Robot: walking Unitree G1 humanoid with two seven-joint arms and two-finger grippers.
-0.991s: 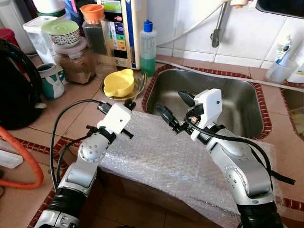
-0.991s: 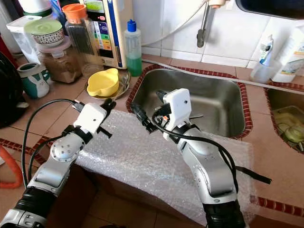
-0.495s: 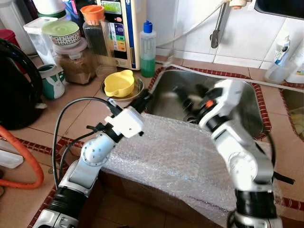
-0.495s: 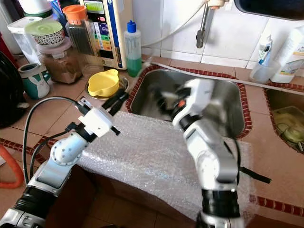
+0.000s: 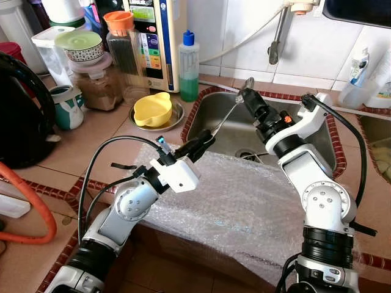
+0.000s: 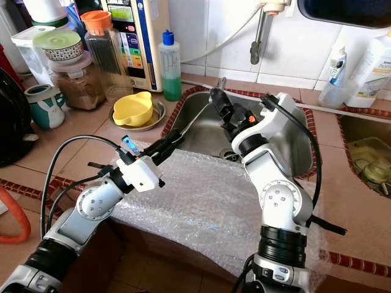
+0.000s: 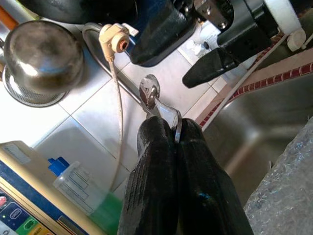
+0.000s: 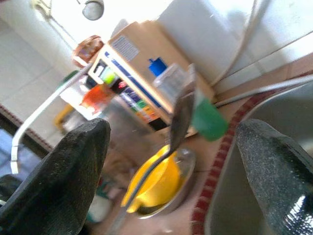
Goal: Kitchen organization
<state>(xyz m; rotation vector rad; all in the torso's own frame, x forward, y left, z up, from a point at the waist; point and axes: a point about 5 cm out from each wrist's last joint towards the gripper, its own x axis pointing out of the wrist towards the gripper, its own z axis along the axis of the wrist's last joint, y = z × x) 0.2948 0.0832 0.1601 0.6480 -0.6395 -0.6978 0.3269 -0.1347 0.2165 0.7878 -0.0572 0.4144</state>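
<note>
Here, a tiled kitchen surface holds a stainless steel sink, and a sheet of bubble wrap is spread over the front edge. The left hand reaches up over the near left corner of the sink, its two black fingers pressed together on the handle of a metal spoon. The spoon slants upward over the sink, its bowl raised toward the tiled back wall.

The right hand is held above the sink just beside the spoon's bowl. Its fingers are spread wide apart, and in the right wrist view the spoon stands between them without touching either one.

To the left of the sink, a yellow bowl sits in a shallow metal dish. Behind it stands a bottle of green liquid with a blue cap, next to a water purifier. Further left are a jar with an orange lid, a jar of brown powder and a green and white mug. A tap hangs over the sink.
</note>
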